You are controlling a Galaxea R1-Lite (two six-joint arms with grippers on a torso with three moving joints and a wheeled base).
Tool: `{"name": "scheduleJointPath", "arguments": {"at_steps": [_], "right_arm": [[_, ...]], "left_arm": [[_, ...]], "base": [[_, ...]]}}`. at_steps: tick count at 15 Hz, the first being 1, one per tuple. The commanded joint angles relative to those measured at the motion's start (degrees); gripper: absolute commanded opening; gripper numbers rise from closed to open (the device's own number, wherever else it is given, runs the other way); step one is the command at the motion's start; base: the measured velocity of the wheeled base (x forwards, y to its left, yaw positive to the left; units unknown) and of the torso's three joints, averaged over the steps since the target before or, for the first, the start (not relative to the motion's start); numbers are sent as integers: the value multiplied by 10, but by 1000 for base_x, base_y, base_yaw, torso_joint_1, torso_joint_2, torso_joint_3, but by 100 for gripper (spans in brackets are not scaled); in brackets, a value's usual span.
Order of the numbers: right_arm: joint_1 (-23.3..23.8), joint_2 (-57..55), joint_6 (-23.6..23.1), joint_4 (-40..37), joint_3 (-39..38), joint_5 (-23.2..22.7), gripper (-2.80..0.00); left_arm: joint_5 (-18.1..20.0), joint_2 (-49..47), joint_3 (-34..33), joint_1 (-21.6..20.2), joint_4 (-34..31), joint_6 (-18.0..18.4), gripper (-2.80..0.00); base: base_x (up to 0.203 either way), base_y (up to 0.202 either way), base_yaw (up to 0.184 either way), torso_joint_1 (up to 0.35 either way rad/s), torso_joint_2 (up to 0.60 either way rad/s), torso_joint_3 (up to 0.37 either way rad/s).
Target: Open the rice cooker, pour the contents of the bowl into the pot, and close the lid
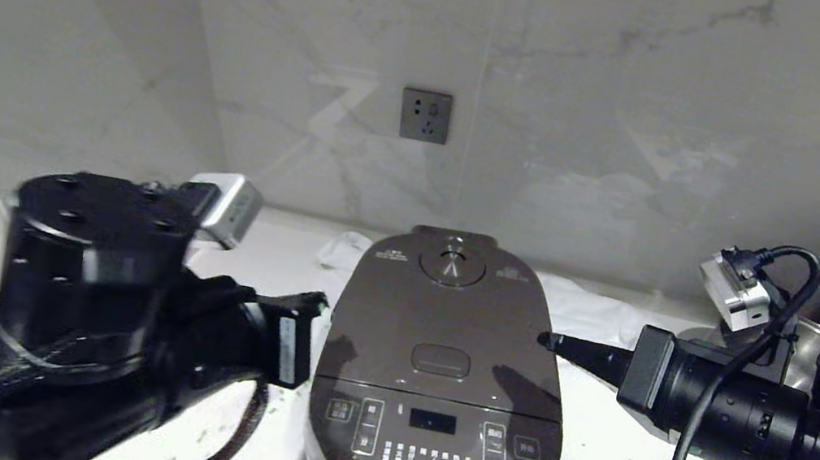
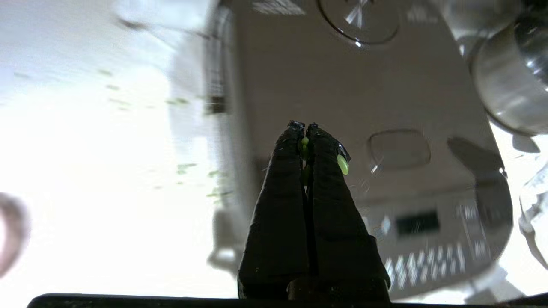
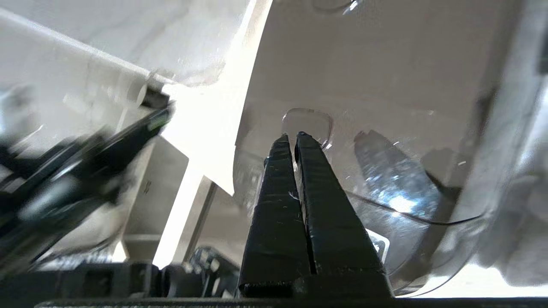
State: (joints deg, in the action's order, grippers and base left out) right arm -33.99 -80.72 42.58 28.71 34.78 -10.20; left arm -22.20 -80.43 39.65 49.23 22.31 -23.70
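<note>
**Lid down, both arms flanking the cooker**

Left gripper (image 2: 305,128) is clenched on nothing, only green bits (image 2: 342,164) stuck to its fingertips; it sits at 9 o'clock of the rice cooker (image 1: 436,374), just beside the lid edge. Right gripper (image 1: 553,341) is likewise pinched closed and empty, at 3 o'clock, tip over the lid (image 1: 447,310) edge. Lid lies flat with its latch (image 1: 440,361) at centre.

Judgement: closing looks done or nearly so. If it isn't seated, press straight down near the latch with closed tips, not at the rim, then lift away vertically.

Hidden: the pot and whatever is inside it. A pale pink rim (image 2: 10,231) cut off at the left wrist view's edge is probably the bowl. Scattered green bits (image 2: 184,167) lie on the white counter (image 2: 85,192). Whether the latch has caught can't be read.
</note>
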Motion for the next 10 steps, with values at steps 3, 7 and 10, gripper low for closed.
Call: {"name": "scheduleJointPath", "arguments": {"at_steps": [3, 7, 10], "right_arm": [[-11, 24, 1, -11, -5, 7, -280], [-24, 52, -6, -39, -13, 6, -280], [-22, 63, -6, -45, -22, 8, -280]], "left_arm": [[-2, 272, -92, -62, -18, 84, -280], [-2, 467, -87, -192, -143, 162, -280], [-1, 543, -68, -325, -209, 197, -280]], "base": [[0, 0, 0, 0, 0, 0], [0, 0, 0, 0, 0, 0], [0, 0, 0, 0, 0, 0]]}}
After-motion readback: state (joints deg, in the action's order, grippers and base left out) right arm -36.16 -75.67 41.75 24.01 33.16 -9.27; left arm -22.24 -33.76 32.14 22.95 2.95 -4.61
